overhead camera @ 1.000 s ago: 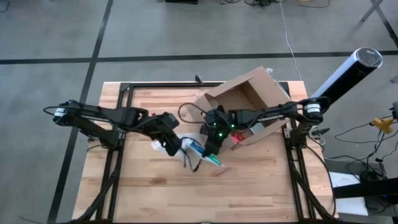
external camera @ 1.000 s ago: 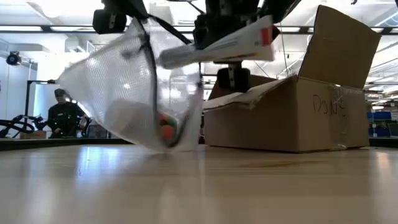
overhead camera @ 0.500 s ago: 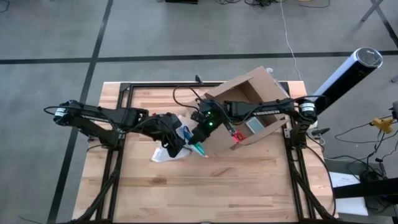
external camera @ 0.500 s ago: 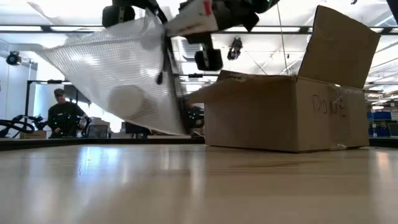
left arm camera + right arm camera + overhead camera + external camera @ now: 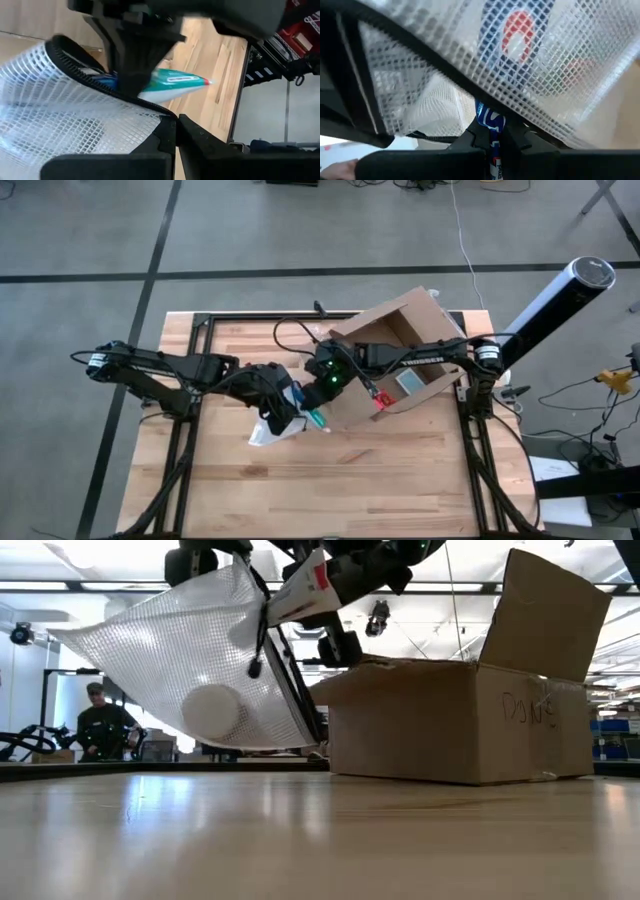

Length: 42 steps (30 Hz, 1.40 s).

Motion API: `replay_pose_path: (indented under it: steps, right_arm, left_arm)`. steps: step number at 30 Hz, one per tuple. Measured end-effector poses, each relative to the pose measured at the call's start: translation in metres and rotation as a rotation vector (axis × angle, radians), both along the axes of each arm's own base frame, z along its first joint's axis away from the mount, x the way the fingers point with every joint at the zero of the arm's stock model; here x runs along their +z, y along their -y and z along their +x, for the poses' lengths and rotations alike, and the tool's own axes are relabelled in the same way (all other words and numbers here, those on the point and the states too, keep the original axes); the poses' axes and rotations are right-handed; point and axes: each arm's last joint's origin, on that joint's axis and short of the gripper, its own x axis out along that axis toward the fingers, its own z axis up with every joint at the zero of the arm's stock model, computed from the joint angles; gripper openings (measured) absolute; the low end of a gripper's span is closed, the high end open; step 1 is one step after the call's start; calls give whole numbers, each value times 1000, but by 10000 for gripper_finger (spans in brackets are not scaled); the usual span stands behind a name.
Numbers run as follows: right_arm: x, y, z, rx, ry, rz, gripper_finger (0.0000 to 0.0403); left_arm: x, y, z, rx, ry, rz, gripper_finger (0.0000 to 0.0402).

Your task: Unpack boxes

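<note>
The brown cardboard box [image 5: 400,345] [image 5: 460,720] stands open on the table's far right, resting on its bottom. Left of it, my left gripper [image 5: 278,402] [image 5: 176,131] is shut on a translucent mesh zip pouch [image 5: 268,430] [image 5: 180,670], which has a white round thing inside. My right gripper [image 5: 318,392] [image 5: 492,137] is shut on a teal, blue and white tube [image 5: 316,418] [image 5: 175,82] at the pouch's open mouth. The tube's far part shows through the mesh [image 5: 520,30]. My left gripper pinches the pouch's black zip edge [image 5: 150,102] between its two fingers, slanting down from the table's left. The pouch hangs below and to the side of the fingers, spread out, and looks clear of the table in the low view. My right gripper pinches the tube [image 5: 489,125] between its two fingers, part way along it, slanting down from the table's right. The tube is lifted clear and tilted [image 5: 300,588]. One end lies in the pouch's mouth, and the teal end [image 5: 197,80] sticks out past the fingers.
A small red knife [image 5: 378,402] lies against the box's near side. The box's raised flap [image 5: 555,610] stands tall at the right. A black cable [image 5: 295,330] loops above the arms. A person [image 5: 100,725] stands beyond the table. Bare wood lies along the near edge [image 5: 330,490].
My right gripper has gone up and toward the table's far left with the tube, rolling as it went, to the pouch's mouth. The pouch hung steeply with its lower end near the table; now it has swung up and spread out more level.
</note>
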Motion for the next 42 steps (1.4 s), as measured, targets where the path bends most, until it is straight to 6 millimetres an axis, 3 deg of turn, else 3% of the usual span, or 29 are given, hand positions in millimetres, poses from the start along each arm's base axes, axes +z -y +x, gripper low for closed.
replay_pose_path:
  steps: [19,32,42]
  right_arm:
    - [10,32,5,-268,75,34,0]
    - [22,41,7,-277,167,143,0]
    - [21,41,10,-383,161,169,0]
  left_arm:
    - [1,3,0,-61,6,-39,0]
    - [-1,4,-1,-100,-9,-53,0]
    - [-3,4,-2,-110,-19,-43,0]
